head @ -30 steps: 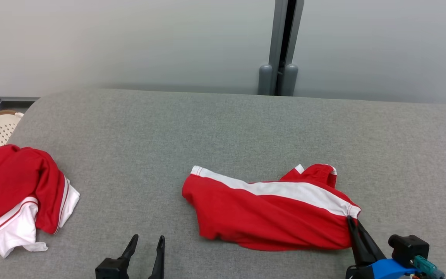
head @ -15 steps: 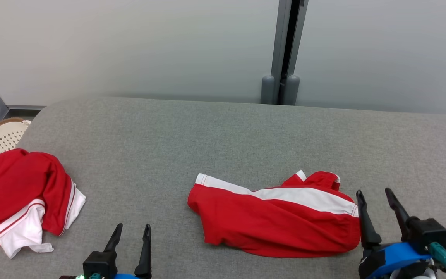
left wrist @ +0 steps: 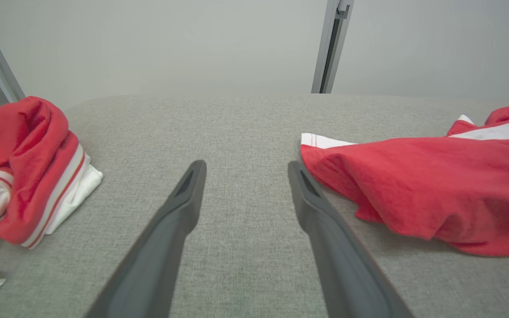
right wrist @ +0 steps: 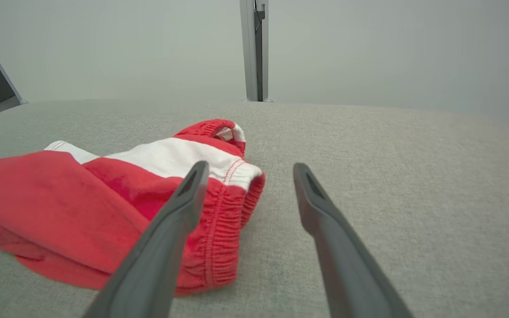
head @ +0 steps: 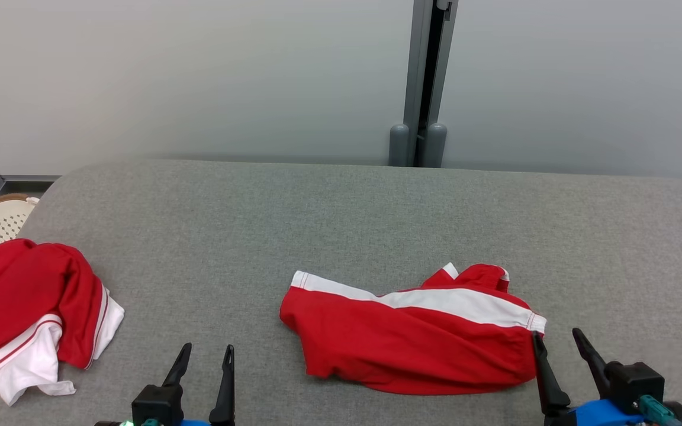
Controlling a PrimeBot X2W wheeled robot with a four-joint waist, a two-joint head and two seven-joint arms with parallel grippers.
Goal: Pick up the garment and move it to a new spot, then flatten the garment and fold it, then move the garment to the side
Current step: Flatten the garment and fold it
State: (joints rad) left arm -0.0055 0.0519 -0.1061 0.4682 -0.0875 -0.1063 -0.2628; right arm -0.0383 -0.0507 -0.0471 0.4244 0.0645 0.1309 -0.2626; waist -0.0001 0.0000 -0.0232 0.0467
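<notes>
Grey cloth covers the tabletop (head: 341,213), with a pale wall and a grey post behind it. Both of my tools sit low at the near edge. The left tool (head: 208,348) has its fingers spread with nothing between them. The right tool (head: 556,335) is spread wide too and holds nothing.

The garment (head: 412,343), which looks like red shorts with a white stripe (head: 453,299), lies crumpled just left of the right tool. Its gathered waistband (right wrist: 226,229) sits right against that tool's left finger, though I cannot tell whether they touch. From the left tool it lies ahead and to the right, near but apart. A second red and white heap (head: 27,296) lies well off to the left tool's left. I take that as not my job.

I judge the cloth light, soft and limp. It should sag and bunch once lifted, and it may drag a little on the cloth cover. It is not fragile or slippery. The elastic waistband looks the best hold, being thick and ridged enough to pinch one layer cleanly.

Its long axis runs side to side, from the right tool towards the left one. The waistband end points at the right tool and the hem (head: 302,281) points leftwards, angled slightly away from me.
</notes>
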